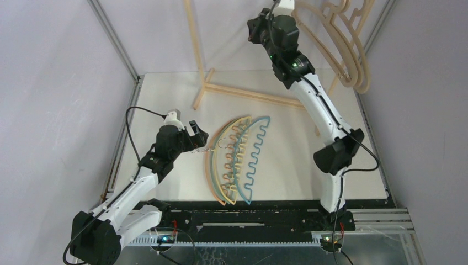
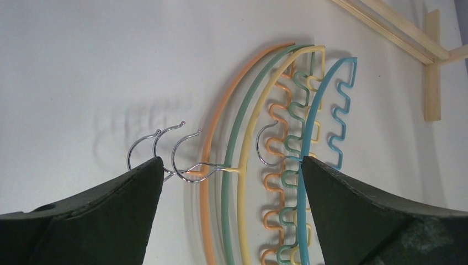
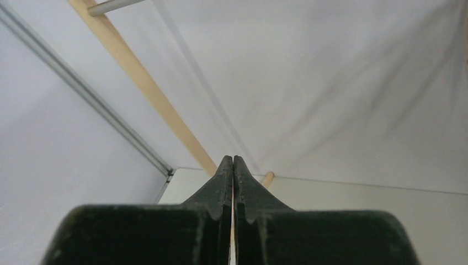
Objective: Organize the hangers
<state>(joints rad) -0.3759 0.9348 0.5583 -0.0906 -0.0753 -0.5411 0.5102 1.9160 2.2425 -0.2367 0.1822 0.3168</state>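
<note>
Four thin arched hangers lie stacked on the white table: orange [image 1: 208,165], green [image 1: 216,175], yellow [image 1: 223,187] and teal [image 1: 259,144]. The left wrist view shows the orange [image 2: 207,187], green [image 2: 228,193], yellow [image 2: 244,215] and teal [image 2: 310,124] hangers and their metal hooks [image 2: 185,160]. My left gripper [image 1: 200,138] is open above the hooks, and its jaws [image 2: 232,160] are high and just left of the stack, without touching it. Several pale wooden loop hangers [image 1: 353,55] hang at the upper right. My right gripper [image 1: 253,30] is raised high by the rack, shut [image 3: 232,160] with nothing seen in it.
The wooden A-frame rack stands at the back, with a leg [image 1: 193,38] and a base rail [image 1: 248,94] on the table. Its leg [image 3: 143,83] and metal bar [image 3: 113,5] show in the right wrist view, its base [image 2: 397,30] in the left wrist view. White walls enclose the table.
</note>
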